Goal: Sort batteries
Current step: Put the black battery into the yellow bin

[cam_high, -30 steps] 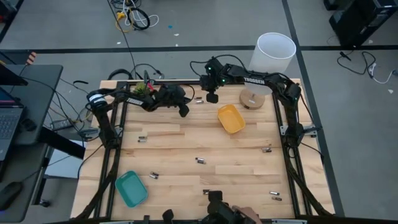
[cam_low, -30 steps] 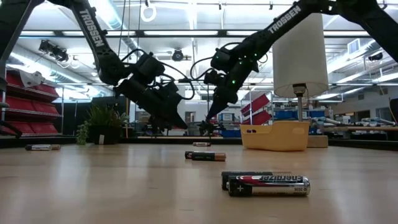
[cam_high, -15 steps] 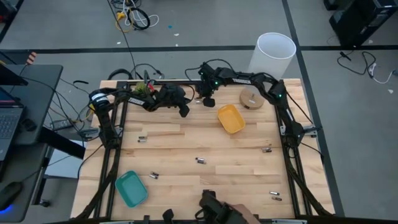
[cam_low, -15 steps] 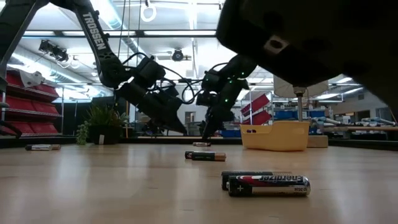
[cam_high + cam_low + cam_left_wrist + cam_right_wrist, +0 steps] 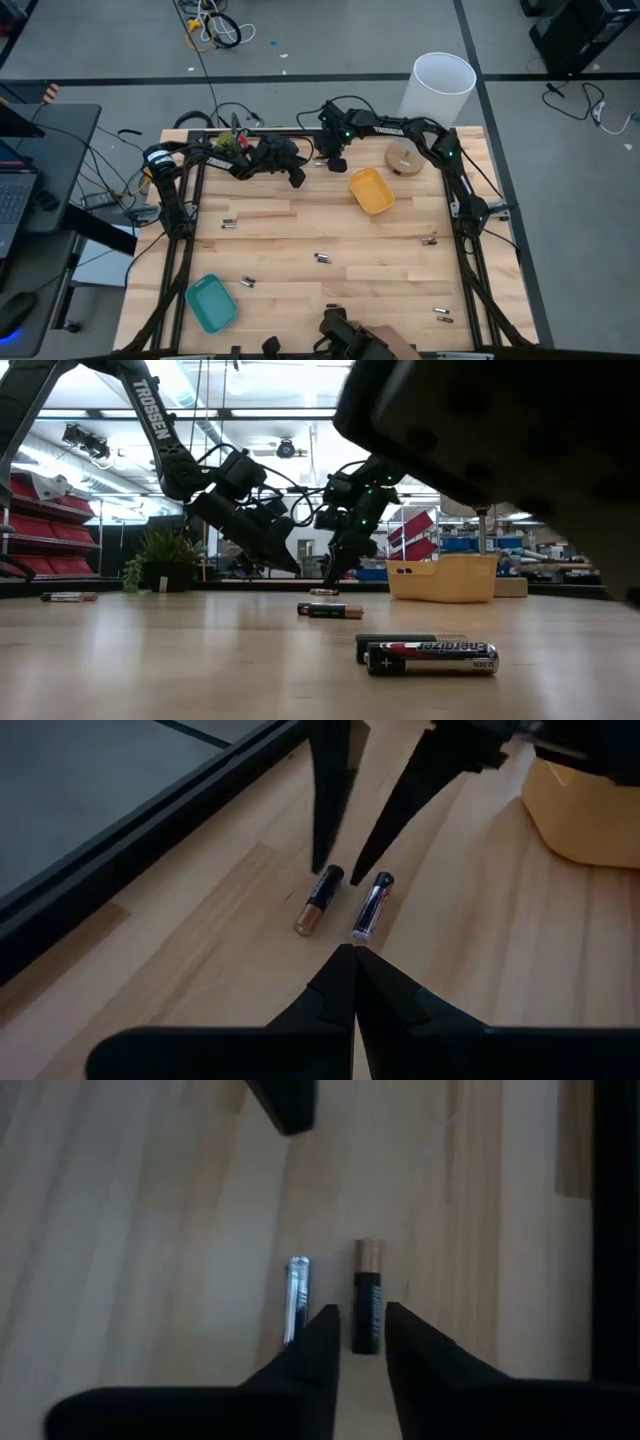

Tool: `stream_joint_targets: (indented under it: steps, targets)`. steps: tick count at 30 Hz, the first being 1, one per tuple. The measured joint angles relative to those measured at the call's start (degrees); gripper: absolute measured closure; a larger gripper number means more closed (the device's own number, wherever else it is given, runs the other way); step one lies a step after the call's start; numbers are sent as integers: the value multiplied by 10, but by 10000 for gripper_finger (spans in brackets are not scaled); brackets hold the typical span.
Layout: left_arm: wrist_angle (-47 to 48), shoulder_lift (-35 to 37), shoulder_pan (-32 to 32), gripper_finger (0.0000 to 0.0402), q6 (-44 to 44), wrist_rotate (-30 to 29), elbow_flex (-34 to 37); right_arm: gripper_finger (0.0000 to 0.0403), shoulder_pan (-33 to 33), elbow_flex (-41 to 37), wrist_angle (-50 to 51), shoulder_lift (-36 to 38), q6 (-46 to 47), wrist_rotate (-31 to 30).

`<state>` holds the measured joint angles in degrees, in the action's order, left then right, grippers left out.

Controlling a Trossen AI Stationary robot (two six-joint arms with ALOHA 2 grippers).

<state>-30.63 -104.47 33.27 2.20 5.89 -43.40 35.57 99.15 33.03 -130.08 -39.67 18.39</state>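
Two batteries lie side by side at the far edge of the wooden counter (image 5: 300,245), toward 12 o'clock in the overhead view. The right gripper (image 5: 360,1342) hangs directly over them with its fingers (image 5: 310,1350) spread a little, and the copper-topped black battery (image 5: 367,1310) sits in line with the gap between the tips. The silvery battery (image 5: 297,1297) lies just beside it, outside the gap. The left gripper (image 5: 352,958) points at the same pair from nearby, its fingers pressed together into a single tip.

More pairs of batteries are scattered well apart across the counter: one near the middle (image 5: 322,258), one at 9 o'clock (image 5: 229,223), one at 3 o'clock (image 5: 429,240). A black battery with a silver band (image 5: 432,658) lies nearest the low camera. A yellow tray (image 5: 371,191) sits just beside the right gripper, at 1 o'clock. A teal tray (image 5: 211,303) rests at 7 o'clock. A large blurred dark shape (image 5: 500,430) blocks the upper right of the low view
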Motion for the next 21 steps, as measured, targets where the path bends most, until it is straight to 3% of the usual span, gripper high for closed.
stream_joint_targets:
  steps: [4, 7, 21]
  targets:
    - [-3, 0, -4, 385, 10, -4, 0, 293, 0, 0, -8, -8, -8, -23]
    - [-7, 0, -8, 385, 10, -12, 0, 289, 0, 0, -9, -8, -11, -23]
    - [-16, 0, -11, 385, 11, -14, 0, 350, 2, 0, 0, -8, -21, 11]
